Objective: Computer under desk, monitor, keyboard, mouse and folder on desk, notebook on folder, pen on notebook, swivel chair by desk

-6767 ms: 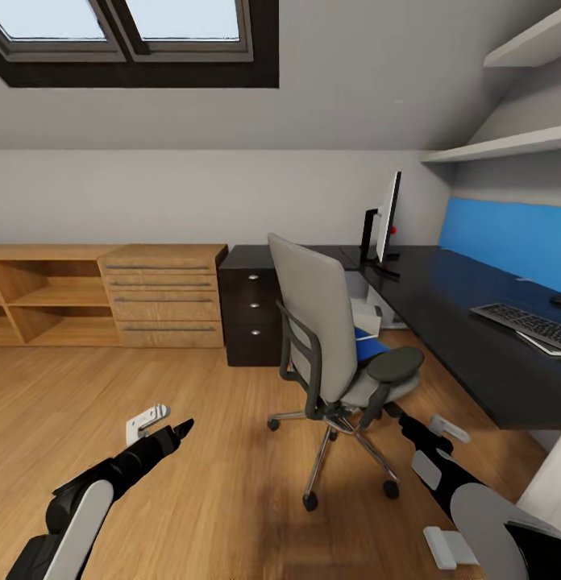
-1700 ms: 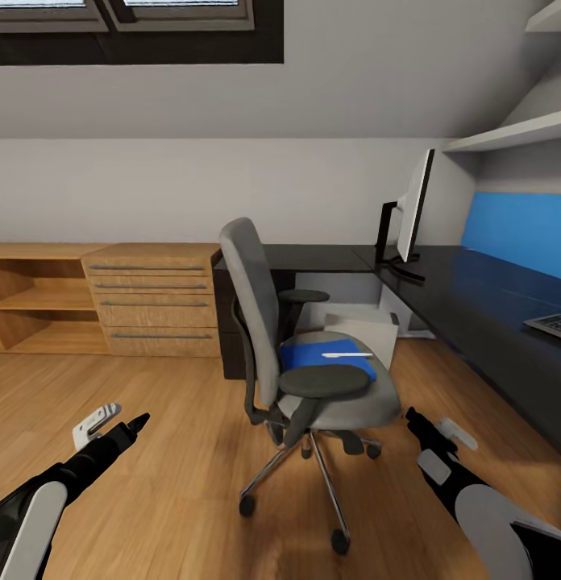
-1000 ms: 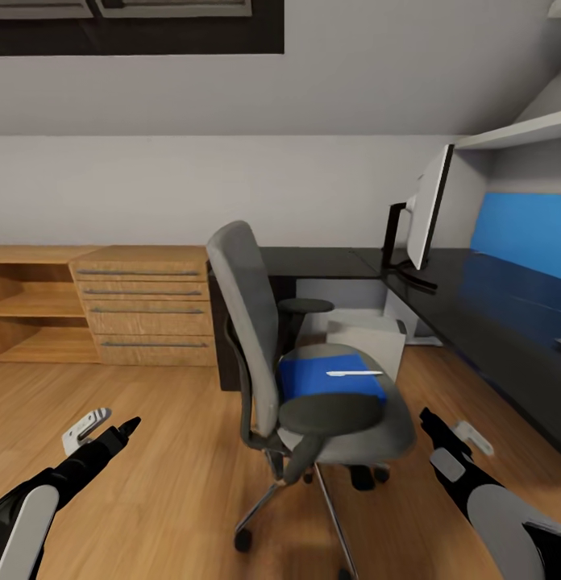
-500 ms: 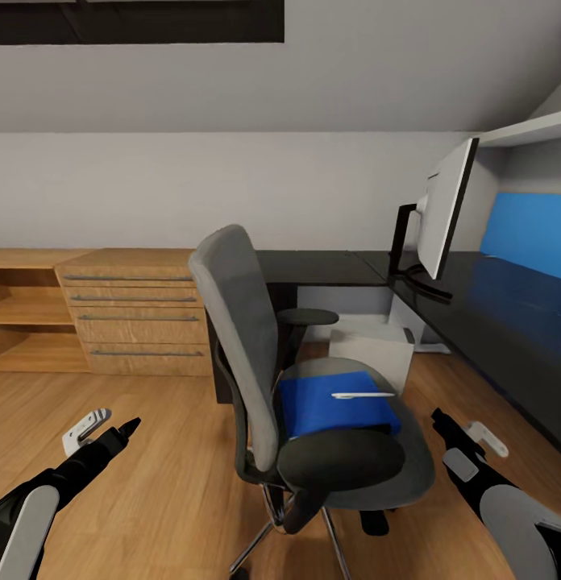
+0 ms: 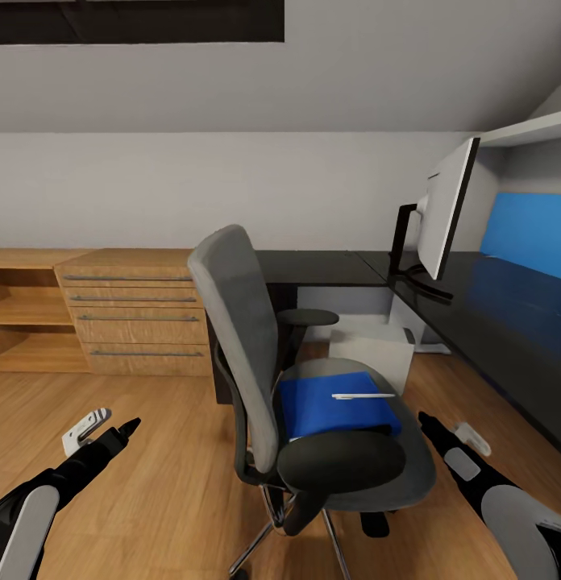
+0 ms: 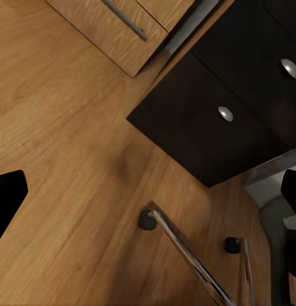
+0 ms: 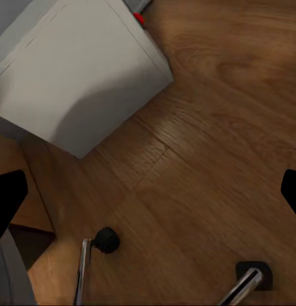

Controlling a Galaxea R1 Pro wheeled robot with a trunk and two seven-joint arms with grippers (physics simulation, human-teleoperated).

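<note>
Swivel chair (image 5: 256,338), one folder (image 5: 333,403) (blue), one pen (image 5: 363,395)

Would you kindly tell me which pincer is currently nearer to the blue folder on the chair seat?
The right pincer is nearer, just off the seat edge beside the blue folder. The left pincer hangs over the floor to the left of the chair back.

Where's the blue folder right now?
In the head view the folder lies flat on the seat of the swivel chair, centre-right, with the pen resting on top; the right gripper is just to its right.
</note>
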